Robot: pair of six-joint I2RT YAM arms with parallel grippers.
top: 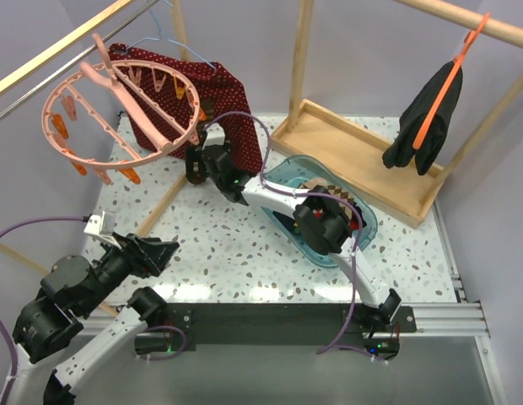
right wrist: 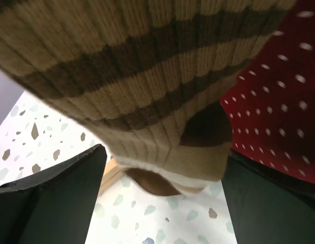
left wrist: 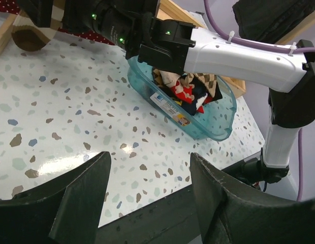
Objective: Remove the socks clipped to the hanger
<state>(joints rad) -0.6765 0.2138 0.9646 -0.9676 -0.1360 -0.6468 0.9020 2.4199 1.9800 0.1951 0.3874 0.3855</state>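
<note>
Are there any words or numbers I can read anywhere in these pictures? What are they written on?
White sticker on the side of the blue plastic tub: it has print and small coloured marks, but they are too small and blurred to read.
No other words, numbers or signs show in any view.
</note>
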